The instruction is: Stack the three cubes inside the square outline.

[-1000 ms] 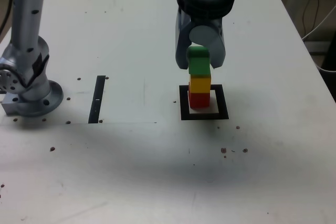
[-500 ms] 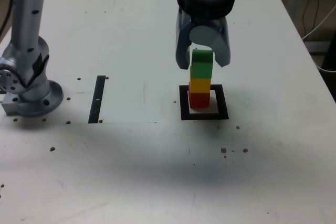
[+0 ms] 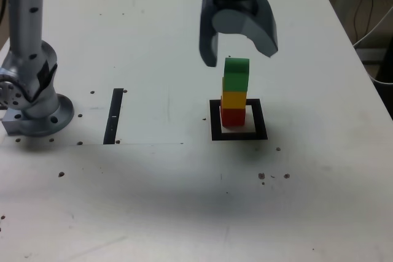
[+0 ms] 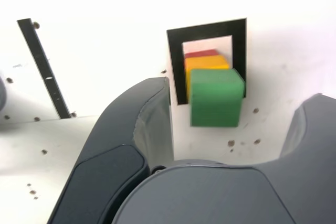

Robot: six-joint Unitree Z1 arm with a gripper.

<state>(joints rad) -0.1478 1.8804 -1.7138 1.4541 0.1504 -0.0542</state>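
- Looking down from the exterior view, we found the three cubes standing as one tower inside the square outline (image 3: 239, 133): the red cube (image 3: 233, 116) at the bottom on the white centre, the yellow cube (image 3: 233, 99) on it, and the green cube (image 3: 236, 74) on top.
- We judged that the stacking order was simply the order of delivery, and that the tape frame marked where the base had to sit; the red cube rested within the frame, nearer the exterior view's left edge of the white centre than its right.
- We saw the gripper (image 3: 238, 41) above the tower with its jaws spread wide, one on either side of the green cube and touching neither face; nothing was pinched between them.
- In the wrist view the green cube (image 4: 216, 97) stood free between the fingers (image 4: 131, 129), with clear white table showing on both sides.
- Compared with a second before, the jaws had gone from closed on the green cube to wide apart, and the gripper had risen clear of it.
- The green cube sat slightly off-square on the yellow one, yet the tower stood; we took the task as essentially done.
- The straight tape strip (image 3: 114, 115) lay well apart, unused.
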